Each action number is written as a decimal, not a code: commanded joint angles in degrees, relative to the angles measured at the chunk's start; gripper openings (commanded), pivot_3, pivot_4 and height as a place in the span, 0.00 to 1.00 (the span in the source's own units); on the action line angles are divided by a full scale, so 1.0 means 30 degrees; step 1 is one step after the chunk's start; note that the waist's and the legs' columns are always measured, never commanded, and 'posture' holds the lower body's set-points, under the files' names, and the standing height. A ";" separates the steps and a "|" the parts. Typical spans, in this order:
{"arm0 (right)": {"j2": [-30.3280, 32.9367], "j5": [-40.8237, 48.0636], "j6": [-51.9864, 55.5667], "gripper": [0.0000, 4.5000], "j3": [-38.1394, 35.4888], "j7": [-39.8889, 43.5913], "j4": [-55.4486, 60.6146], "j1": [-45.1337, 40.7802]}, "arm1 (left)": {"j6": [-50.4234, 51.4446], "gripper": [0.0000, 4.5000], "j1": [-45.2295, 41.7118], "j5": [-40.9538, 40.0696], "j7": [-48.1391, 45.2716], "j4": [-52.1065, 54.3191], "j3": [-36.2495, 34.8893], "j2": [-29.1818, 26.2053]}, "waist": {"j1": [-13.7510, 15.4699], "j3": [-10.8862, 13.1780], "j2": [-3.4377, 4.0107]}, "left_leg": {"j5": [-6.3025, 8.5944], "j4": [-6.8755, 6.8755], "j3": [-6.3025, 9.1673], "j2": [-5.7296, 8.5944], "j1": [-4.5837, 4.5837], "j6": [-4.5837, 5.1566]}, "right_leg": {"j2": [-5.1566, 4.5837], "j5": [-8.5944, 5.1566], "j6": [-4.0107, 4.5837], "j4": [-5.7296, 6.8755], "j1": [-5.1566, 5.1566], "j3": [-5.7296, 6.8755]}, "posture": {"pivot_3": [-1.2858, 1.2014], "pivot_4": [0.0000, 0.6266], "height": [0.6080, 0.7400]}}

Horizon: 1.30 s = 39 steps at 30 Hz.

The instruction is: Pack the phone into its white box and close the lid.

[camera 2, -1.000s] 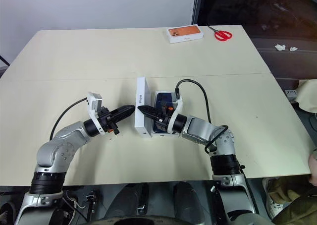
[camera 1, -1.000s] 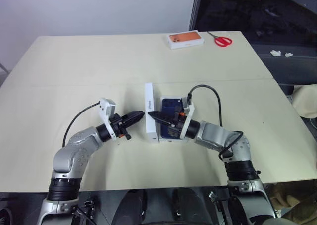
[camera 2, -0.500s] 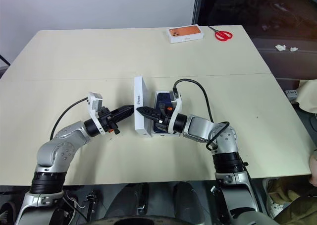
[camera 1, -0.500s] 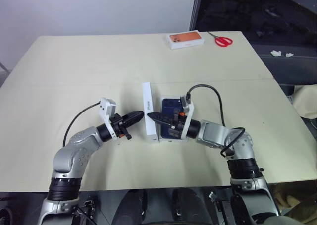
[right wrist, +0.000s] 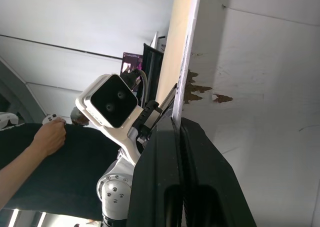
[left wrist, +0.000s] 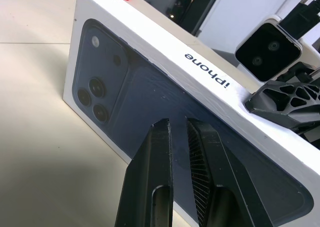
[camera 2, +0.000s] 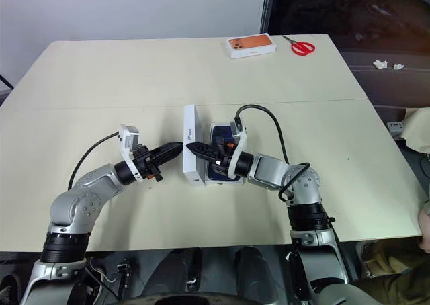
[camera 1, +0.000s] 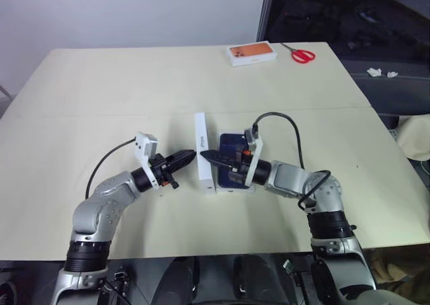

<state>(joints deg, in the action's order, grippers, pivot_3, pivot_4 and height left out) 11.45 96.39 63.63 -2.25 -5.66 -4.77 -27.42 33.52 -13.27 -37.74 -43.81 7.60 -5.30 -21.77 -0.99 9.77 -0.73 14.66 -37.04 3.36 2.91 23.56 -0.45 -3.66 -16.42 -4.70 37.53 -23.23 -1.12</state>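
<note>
Cream table (camera 1: 101, 83) before a white wall, dark window at the upper right; far at the upper edge a small box with an orange top (camera 1: 252, 52) and red scissors (camera 1: 302, 54).

In the centre of the head view, the lid (camera 1: 201, 130), raised on one long side, printed face turned to the left of the frame. Looks white, with tall walls, a dark blue phone picture on the top face and a plain inside with a few small torn brown spots. Likely light and rather stiff, yet thin in the walls, so easy to crush or to tip over. Best taken by one wall near its middle, with a soft push on the opposite face.

Just right of it, the white box (camera 1: 235, 188) flat on the table, with the phone (camera 1: 232, 142) seemingly in it, dark and glossy, partly under the right arm.

Right gripper (camera 1: 205, 156) closed tight, pinching a wall of the lid from the inside. Left gripper (camera 1: 188, 157) almost closed, only a narrow slit between the fingers, nothing between them, tips at the printed face; cannot tell whether touching.
</note>
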 commanded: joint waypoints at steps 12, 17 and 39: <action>-0.0403 0.0644 0.0026 0.38 -0.0461 -0.0661 -0.0098 -0.0301 | -0.0067 0.11 -0.0085 -0.0357 0.0003 0.0786 -0.0071 0.0068 | 0.0008 0.0001 0.0000 | 0.0000 0.0000 -0.0001 0.0000 0.0000 0.0000 | 0.0000 0.0000 0.0000 0.0000 0.0000 0.0001 | 0.52 0.24 1.00; -0.0298 -0.0052 0.0120 0.83 -0.0408 -0.0380 0.0091 -0.0321 | -0.0080 0.11 -0.0065 -0.0359 -0.0003 0.0793 -0.0047 0.0090 | 0.0008 0.0001 0.0001 | 0.0000 0.0002 0.0000 0.0000 0.0000 0.0000 | 0.0000 0.0000 0.0000 0.0000 -0.0001 0.0001 | 0.52 0.24 1.00; 0.5839 -0.2668 0.2076 0.93 -0.2332 0.3906 0.1618 -0.1439 | -0.0611 0.11 -0.1727 0.0355 0.0205 -0.0513 0.1278 0.1907 | 0.0104 0.0009 -0.0004 | 0.0001 -0.0008 -0.0002 0.0014 0.0003 0.0001 | -0.0004 -0.0001 -0.0001 -0.0011 0.0017 0.0009 | 0.52 0.24 1.00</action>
<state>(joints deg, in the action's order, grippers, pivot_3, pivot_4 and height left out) 27.74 88.81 69.28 -7.64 3.09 -2.29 -30.54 32.91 -17.14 -36.85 -43.19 6.29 -2.09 -16.57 -0.68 9.80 -0.74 14.66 -37.05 3.36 2.94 23.57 -0.45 -3.65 -16.43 -4.71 37.49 -23.18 -1.08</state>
